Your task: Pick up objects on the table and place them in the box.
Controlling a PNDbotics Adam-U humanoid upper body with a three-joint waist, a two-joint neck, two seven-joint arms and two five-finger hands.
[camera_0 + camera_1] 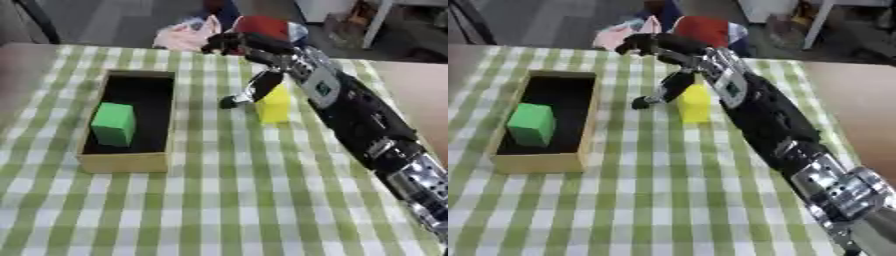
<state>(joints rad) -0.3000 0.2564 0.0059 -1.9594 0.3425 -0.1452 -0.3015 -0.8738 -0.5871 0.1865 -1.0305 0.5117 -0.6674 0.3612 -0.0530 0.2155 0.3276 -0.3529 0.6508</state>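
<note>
My right hand [677,55] reaches over the far side of the green-and-white checked tablecloth [227,200], fingers spread wide and holding nothing, thumb [662,92] angled down just beside the upright yellow rectangular block [274,106]. The green cube [114,123] sits inside the open wooden box [122,161] (black interior), left of the block.

Two blocks and a box on the checked cloth.
A green block [114,123] stands inside the open wooden box [122,161], toward its near end; a yellow block [274,106] stands upright on the cloth, right of the box.
</note>
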